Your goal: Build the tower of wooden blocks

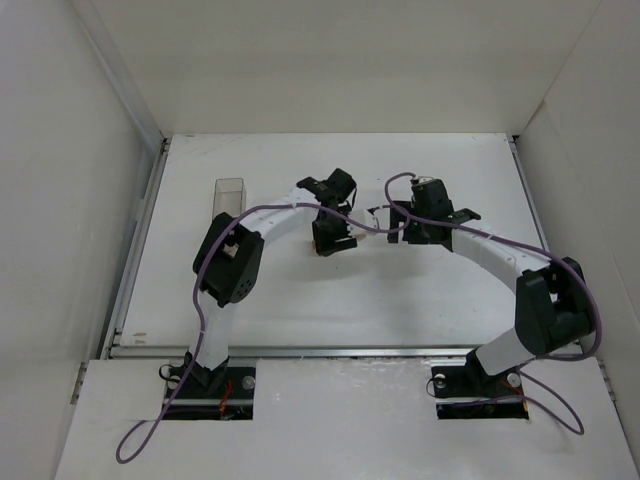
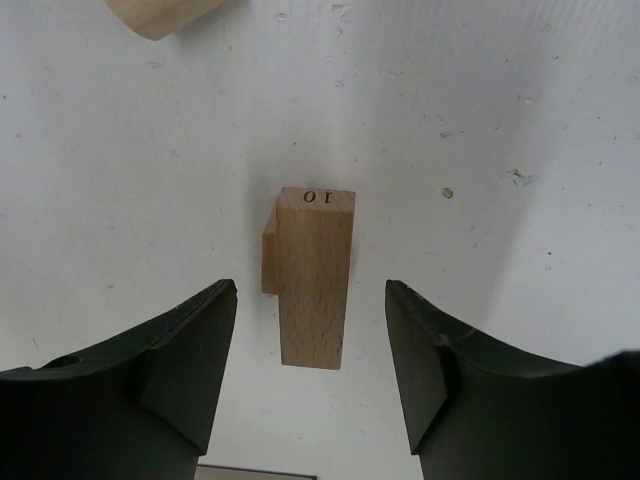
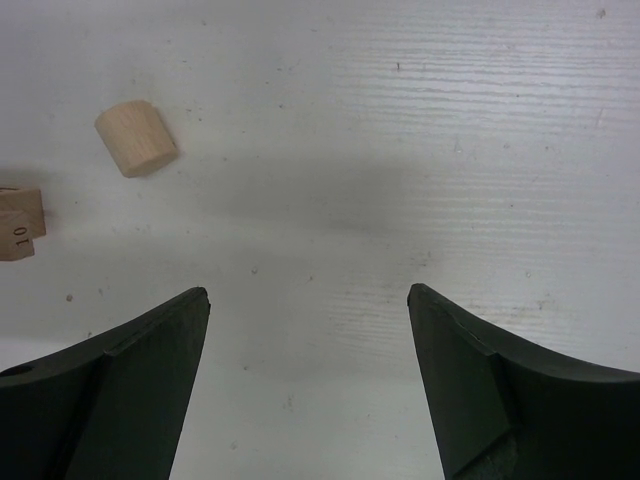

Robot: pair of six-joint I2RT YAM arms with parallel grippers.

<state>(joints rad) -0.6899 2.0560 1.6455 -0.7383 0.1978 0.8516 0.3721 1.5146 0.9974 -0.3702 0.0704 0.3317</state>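
Between the parted jaws of your left gripper (image 2: pixel 310 290) sits a pale tan wooden bar (image 2: pixel 315 285) with "10" stamped on its far end face. Bare table shows on both sides of it, so neither jaw touches the wood. A smaller pale wooden piece (image 2: pixel 270 262) sits against the bar's left side, mostly hidden behind it, and you cannot tell how the two are stacked. Beyond them, at the upper left edge of that wrist view, a rounded pale wooden piece (image 3: pixel 137 138) lies on the white table (image 1: pixel 300 300), well apart from the bar. Your right gripper (image 3: pixel 308 295) is also spread wide with nothing between its jaws, and only scuffed table shows under it. From its camera the rounded piece lies ahead to the left, and the stamped bar is cut off by the left edge. Seen from above, your two grippers hang near each other over the middle of the table, with a clear plastic rectangular box (image 1: pixel 229 195) off to the left near the far side. The blocks are too small to make out in that view.
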